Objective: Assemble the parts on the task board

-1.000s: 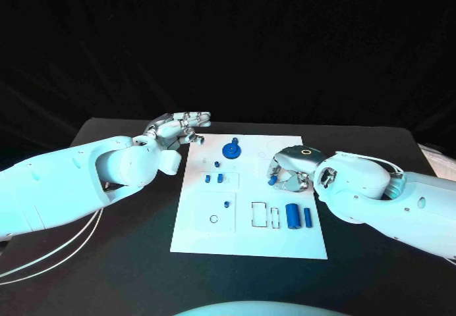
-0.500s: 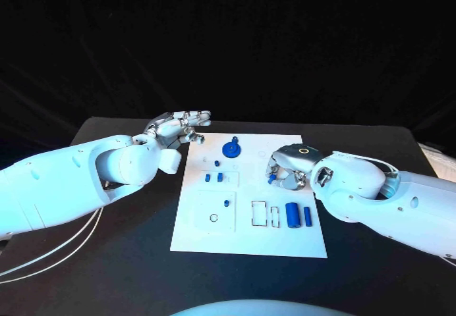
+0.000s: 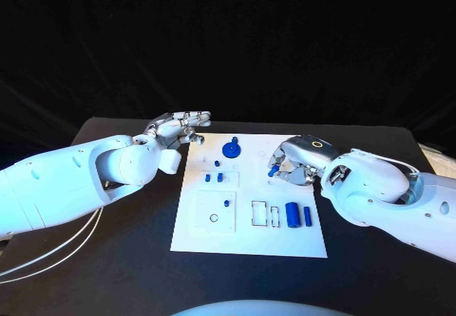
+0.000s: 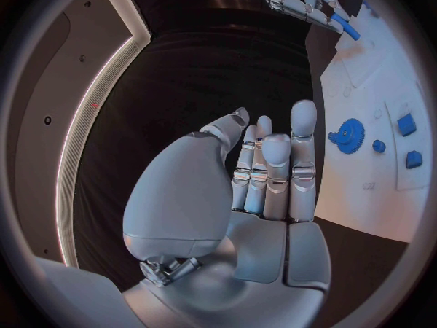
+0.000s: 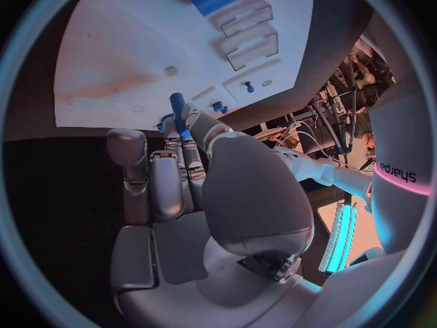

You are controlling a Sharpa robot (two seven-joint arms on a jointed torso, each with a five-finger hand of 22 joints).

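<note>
One small blue peg [image 5: 177, 108], seemingly light, rigid and slick, is being pinched mid-shaft by the right hand [image 3: 294, 161]; left hand [image 3: 178, 127] is hovering, holding nothing.

Bare tabletop [image 3: 124, 253] is left open at 6 and 7 o'clock of the task board [image 3: 249, 237]; its 3 o'clock edge is blocked by the right hand [image 3: 292, 163].

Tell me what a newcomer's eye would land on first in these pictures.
First, the white task board in the middle of the black table, dotted with small blue parts, the blue gear near its far end standing out. Next, the right hand raised over the board's right side, pinching a small blue peg in its fingertips. The left hand hangs beside the board's far left corner, holding nothing.
</note>
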